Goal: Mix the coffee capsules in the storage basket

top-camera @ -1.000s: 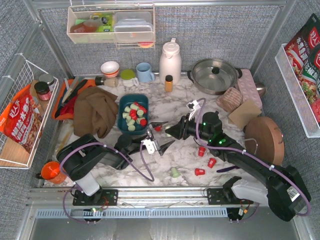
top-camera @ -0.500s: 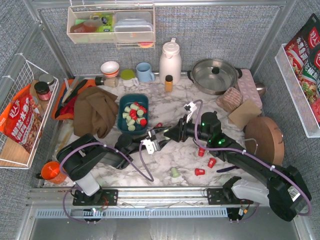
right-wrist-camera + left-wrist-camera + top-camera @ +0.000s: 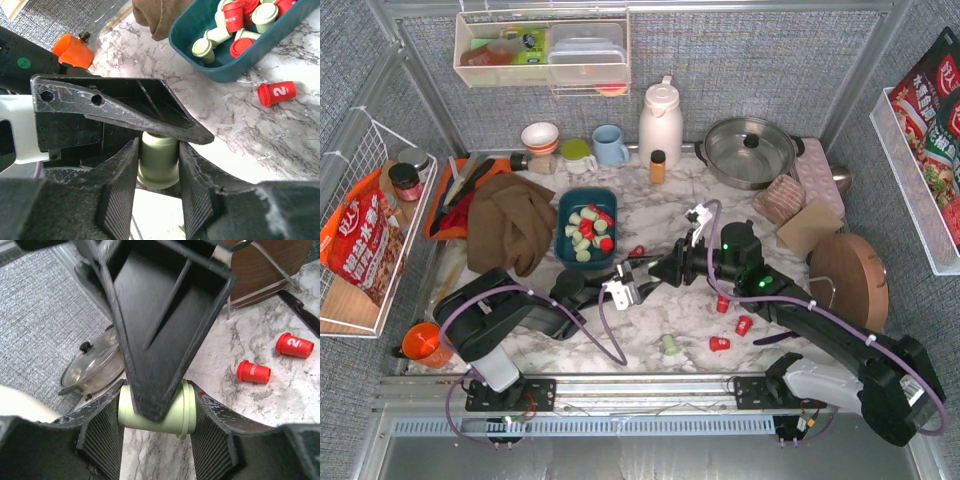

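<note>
Mint plastic, light, stiff and slick I judge — the pod (image 3: 178, 412) is clamped end-to-end in my left gripper (image 3: 156, 421) and across its waist in my right gripper (image 3: 158, 159) — the waist hold seems surer.

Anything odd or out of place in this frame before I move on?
Yes. The left gripper and the right gripper both appear to clamp the same mint green capsule. Four red capsules and another green capsule lie loose on the marble table, outside the teal basket.

Right gripper (image 3: 656, 268): stayed about where it was.
Left gripper (image 3: 638, 277): closed onto the capsule.
Mint capsule (image 3: 159, 158): now pinched by both.
</note>
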